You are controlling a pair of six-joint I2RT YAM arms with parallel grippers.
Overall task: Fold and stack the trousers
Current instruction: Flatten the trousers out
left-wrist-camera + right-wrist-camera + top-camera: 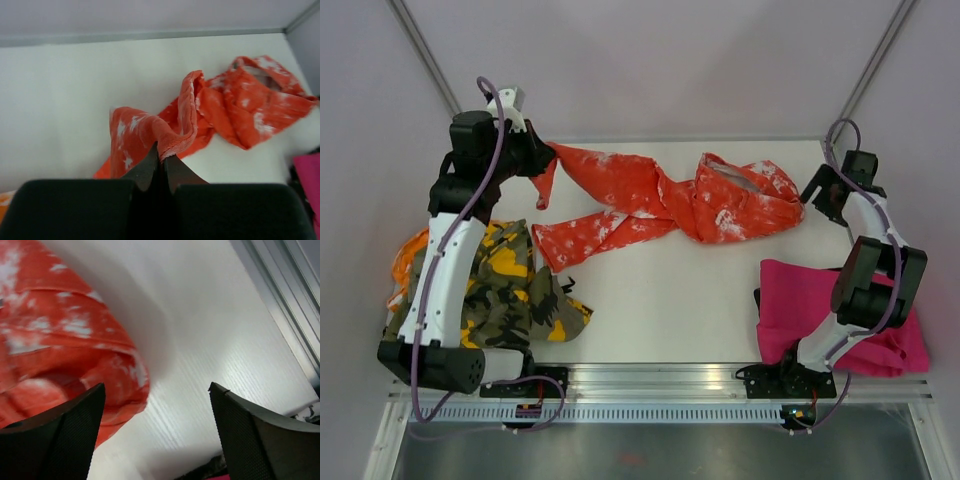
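Observation:
The orange-red trousers with white splatter (660,200) lie stretched and twisted across the far half of the table. My left gripper (542,152) is shut on a leg hem at their left end; in the left wrist view the ribbed hem (175,142) sits pinched between the fingertips (161,159) and is lifted off the table. My right gripper (812,200) is open beside the trousers' right end, with the cloth (60,355) near its left finger (65,430) and bare table between the jaws. The camouflage trousers (510,285) lie crumpled at the left. The magenta pink trousers (825,310) lie at the right front.
The white table (670,300) has a metal rail (660,385) along its near edge. The back wall runs close behind the orange-red trousers. The left arm reaches over the camouflage pile and the right arm's base stands on the metal rail.

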